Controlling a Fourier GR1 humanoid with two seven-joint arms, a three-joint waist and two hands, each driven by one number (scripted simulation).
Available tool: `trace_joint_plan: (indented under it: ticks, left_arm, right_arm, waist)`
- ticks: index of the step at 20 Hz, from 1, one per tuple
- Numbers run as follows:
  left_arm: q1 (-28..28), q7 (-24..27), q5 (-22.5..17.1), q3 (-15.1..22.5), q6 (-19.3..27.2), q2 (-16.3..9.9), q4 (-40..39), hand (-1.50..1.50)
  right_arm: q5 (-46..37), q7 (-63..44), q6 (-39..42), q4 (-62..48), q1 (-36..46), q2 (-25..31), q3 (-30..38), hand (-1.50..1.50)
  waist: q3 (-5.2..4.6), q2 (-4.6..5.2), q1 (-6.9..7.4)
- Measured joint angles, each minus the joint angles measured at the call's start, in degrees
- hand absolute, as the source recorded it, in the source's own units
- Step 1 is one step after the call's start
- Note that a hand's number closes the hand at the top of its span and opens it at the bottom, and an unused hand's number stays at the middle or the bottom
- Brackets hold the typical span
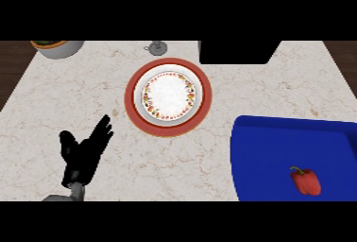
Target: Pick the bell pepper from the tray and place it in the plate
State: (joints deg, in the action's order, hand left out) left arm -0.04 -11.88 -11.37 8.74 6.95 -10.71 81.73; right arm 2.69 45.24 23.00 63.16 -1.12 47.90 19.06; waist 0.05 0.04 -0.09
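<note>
A red bell pepper (306, 181) with a dark stem lies on the blue tray (279, 142) at the lower right of the counter. The plate (168, 96), white with a red rim and a flowered ring, sits at the centre back and holds nothing. My left hand (82, 152) rests open at the lower left, fingers straight and pointing up toward the plate, well apart from both the plate and the tray. My right hand does not show in the view.
A bowl (57, 47) stands at the back left corner. A small grey metal object (157, 47) sits behind the plate, and a black box (237, 52) stands at the back right. The counter is pale marble.
</note>
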Motion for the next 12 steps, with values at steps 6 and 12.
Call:
trace_joint_plan:
  ticks: [6,12]
  left_arm:
    - [1.32,0.56,0.68,0.14,0.07,0.71,-0.20,0.00]
    - [1.18,0.31,1.44,-0.42,-0.28,1.49,-0.15,0.00]
  right_arm:
    - [-7.35,-0.97,-3.33,9.62,-5.92,1.60,-4.30,-1.50]
    - [-13.75,-5.77,-5.22,17.79,-9.01,-2.51,-7.00,-1.50]
  waist:
    - [-0.07,-0.15,-0.33]
    - [-0.08,-0.12,-0.20]
